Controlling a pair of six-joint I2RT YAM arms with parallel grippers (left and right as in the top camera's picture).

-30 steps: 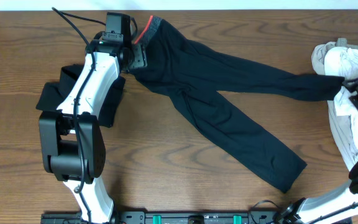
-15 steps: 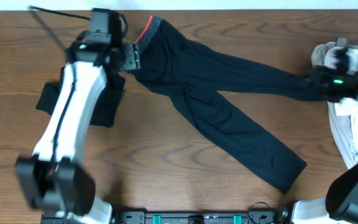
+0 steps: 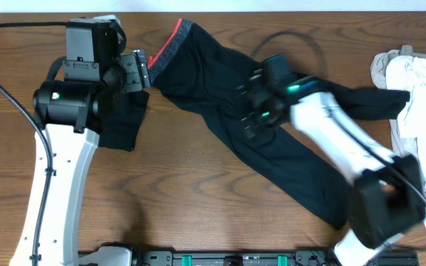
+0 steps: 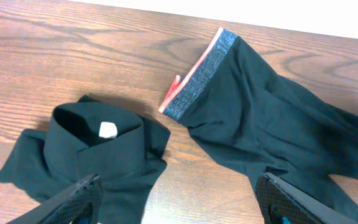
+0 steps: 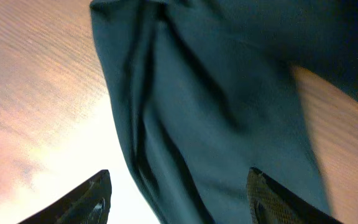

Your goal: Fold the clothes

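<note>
**Moved in from the far right: right gripper (image 3: 248, 111) now over the middle of the trousers (image 3: 198, 81)**

Since a second ago the right arm has left the cuff end by the white and beige garments (image 3: 418, 77) and now reaches across the table (image 3: 198, 199) to the place where the two trouser legs meet. The overhead view blurs it. In the right wrist view its fingers (image 5: 92, 199) stand well apart with nothing between them. Beyond them lies dark, creased cloth, with bare wood on either side. Whether the tips touch the cloth cannot be told.

The left gripper (image 3: 143, 70) has risen high above the table, and its arm has changed pose. Its jaws are spread wide and hold nothing. In the left wrist view one fingertip (image 4: 82, 199) is over the black collared shirt (image 4: 86, 152) and the other over the upper part of the trousers.

The trousers lie spread out across the upper middle of the table. The waistband is at the top left, a grey band with an orange-red edge. One leg runs right until its end meets the heap of white and beige garments. The other runs diagonally down toward the lower right, with the right arm lying across it.

The shirt sits just left of the trousers, partly under the left arm in the overhead view. A narrow strip of wood separates the two. Its collar faces up and shows a small white label (image 4: 108, 130).
</note>
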